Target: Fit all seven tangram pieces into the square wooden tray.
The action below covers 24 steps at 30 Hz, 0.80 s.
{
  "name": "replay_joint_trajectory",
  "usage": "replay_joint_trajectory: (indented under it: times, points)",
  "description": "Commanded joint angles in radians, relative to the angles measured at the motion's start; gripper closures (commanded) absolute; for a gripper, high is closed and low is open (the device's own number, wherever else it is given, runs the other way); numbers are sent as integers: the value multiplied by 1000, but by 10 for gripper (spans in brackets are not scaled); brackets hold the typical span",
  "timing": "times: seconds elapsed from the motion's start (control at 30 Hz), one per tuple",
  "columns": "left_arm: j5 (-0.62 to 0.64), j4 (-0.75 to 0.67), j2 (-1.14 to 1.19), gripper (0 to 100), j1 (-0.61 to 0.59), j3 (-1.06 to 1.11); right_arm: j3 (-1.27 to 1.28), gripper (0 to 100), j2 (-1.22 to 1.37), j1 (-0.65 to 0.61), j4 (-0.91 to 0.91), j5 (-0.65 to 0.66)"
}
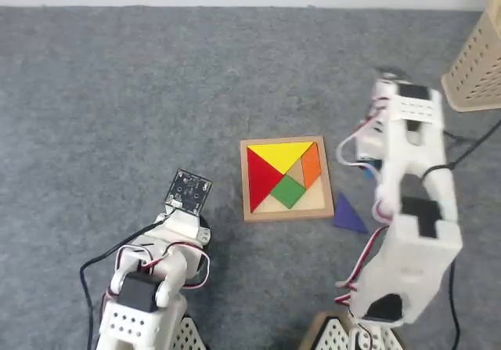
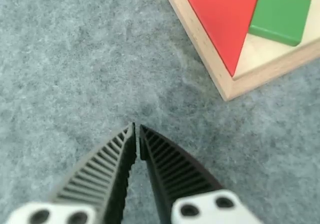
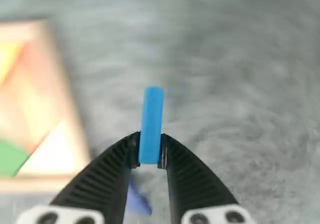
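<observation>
Grey felt mat covers the table, and the tray point(image 1: 286, 215) sits about mid-table between the two arms. Four pieces lie flat in it: yellow point(image 1: 280, 156), red point(image 1: 261, 179), orange point(image 1: 311, 164) and green point(image 1: 288, 191). Pale bare floor shows along the side nearest the arms' bases. A purple triangle point(image 1: 348, 215) lies on the mat just beside that side's right corner.

The right gripper point(image 3: 149, 139) hangs over the mat beside the tray, pinching a blue piece point(image 3: 151, 114) that stands on edge between its jaws. The left gripper point(image 2: 136, 131) is nearly closed on nothing, low over the mat near the tray's left corner.

The step in hand looks like seating the blue piece. Held upright like that, it would probably need carrying over a bare gap, turning to match the gap's edges and lowering until one edge touches the floor. Letting go low should tip it flat rather than onto the rim or the green piece. A nudge with closed jaws could then settle it.
</observation>
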Motion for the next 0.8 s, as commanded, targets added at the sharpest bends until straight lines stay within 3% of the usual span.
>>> replay_joint_trajectory:
  times: [0.0,0.1,0.2,0.53,0.77]
  points:
    - [8,6,-20,988,2,-19,-48,991,-140,-193,67,222]
    - [8,6,-20,988,2,-19,-48,991,-142,-348,97,419]
    - [8,6,-20,988,2,-19,-46,991,-110,-453,101,529]
    - [8,6,-20,988,2,-19,-48,991,53,-578,104,707]
    - [8,6,-20,988,2,-19,-48,991,90,-628,104,720]
